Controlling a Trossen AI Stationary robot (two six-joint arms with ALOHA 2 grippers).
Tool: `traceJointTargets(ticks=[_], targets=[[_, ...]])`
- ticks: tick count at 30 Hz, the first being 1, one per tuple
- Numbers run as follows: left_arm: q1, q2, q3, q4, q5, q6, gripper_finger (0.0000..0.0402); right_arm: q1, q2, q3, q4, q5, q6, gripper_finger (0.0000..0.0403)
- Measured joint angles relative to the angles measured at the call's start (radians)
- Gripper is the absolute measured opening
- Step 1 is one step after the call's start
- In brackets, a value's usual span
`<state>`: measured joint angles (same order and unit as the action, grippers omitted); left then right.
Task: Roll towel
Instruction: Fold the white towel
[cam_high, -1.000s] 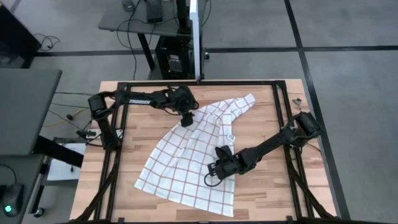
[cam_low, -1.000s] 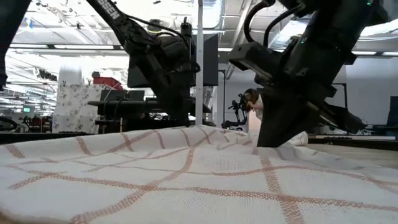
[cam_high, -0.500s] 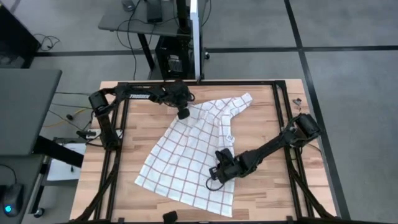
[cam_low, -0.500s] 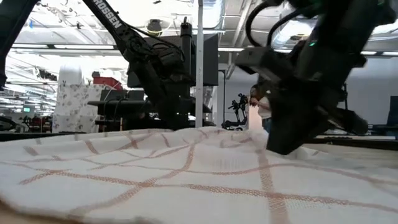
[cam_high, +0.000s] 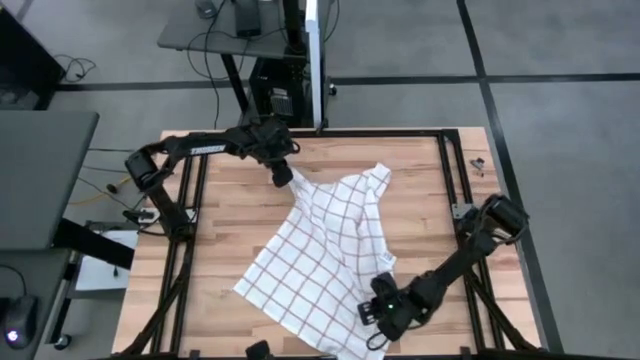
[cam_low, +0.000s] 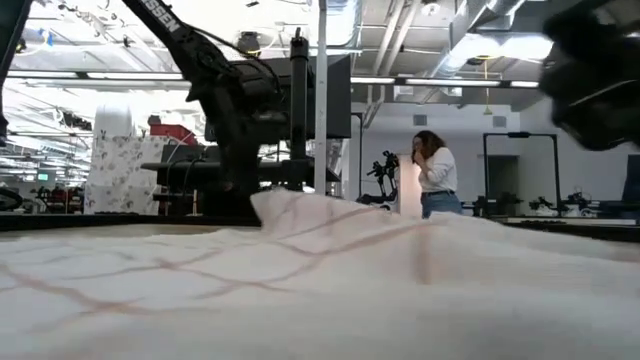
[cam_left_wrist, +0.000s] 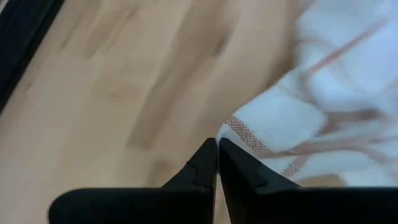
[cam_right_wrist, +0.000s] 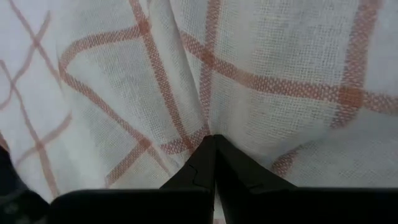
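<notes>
We see the towel (cam_high: 325, 245) spread diagonally on the desk (cam_high: 225, 225). The left end effector (cam_high: 283, 178) pinches its far corner; the right end effector (cam_high: 385, 312) is clamped on a fold toward its right side.

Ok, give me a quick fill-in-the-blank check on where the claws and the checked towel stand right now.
1. The left claw is shut on a far ____ of the thin white cloth towel with red-brown grid lines.
2. The right claw is ____ on the towel toward its right side.
3. The towel lies on a ____ table.
4. In the low view, a person stands in the room ____ the table.

Missing words: corner; shut; wooden; behind
</notes>
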<state>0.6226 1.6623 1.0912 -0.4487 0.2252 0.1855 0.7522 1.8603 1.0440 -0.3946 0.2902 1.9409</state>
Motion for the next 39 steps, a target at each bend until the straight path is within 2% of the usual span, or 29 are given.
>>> traceJointTargets(ticks=[3,5,10,14,17,22,26,28,30,33,35,39], targets=[[-0.034,-0.05,0.0,0.026,0.084,-0.029,0.0,-0.045,-0.072,-0.004,-0.059,0.028,-0.121,0.0],[-0.059,-0.077,0.0,0.056,0.088,-0.056,0.0007,-0.082,-0.123,0.0,-0.091,0.047,-0.205,0.0],[-0.096,-0.053,0.052,0.043,0.093,-0.084,0.0068,-0.196,-0.19,-0.001,-0.129,0.057,-0.404,0.0],[-0.103,0.056,0.176,0.003,0.129,-0.078,0.0129,-0.338,-0.205,0.002,-0.127,0.072,-0.526,0.0],[-0.099,0.164,0.284,-0.063,0.13,-0.047,0.0154,-0.466,-0.206,0.0,-0.131,0.073,-0.61,0.0],[-0.089,0.329,0.364,-0.142,0.129,-0.018,0.0156,-0.709,-0.245,0.0,-0.13,0.076,-0.811,0.0],[-0.069,0.381,0.364,-0.214,0.171,0.015,0.0154,-0.904,-0.288,0.001,-0.119,0.068,-1.066,0.0],[-0.054,0.383,0.364,-0.269,0.22,0.024,0.0154,-0.996,-0.298,0.001,-0.097,-0.003,-1.277,0.0003],[-0.042,0.368,0.364,-0.308,0.266,0.026,0.0154,-1.082,-0.299,0.002,-0.075,-0.136,-1.478,0.0016],[-0.035,0.321,0.365,-0.331,0.278,-0.004,0.0154,-1.186,-0.282,0.002,-0.065,-0.309,-1.725,0.0054],[-0.034,0.284,0.365,-0.329,0.28,-0.048,0.0154,-1.235,-0.256,0.002,-0.061,-0.351,-1.908,0.0085],[-0.035,0.228,0.366,-0.301,0.278,-0.136,0.0153,-1.292,-0.191,0.002,-0.034,-0.36,-2.236,0.0151]])
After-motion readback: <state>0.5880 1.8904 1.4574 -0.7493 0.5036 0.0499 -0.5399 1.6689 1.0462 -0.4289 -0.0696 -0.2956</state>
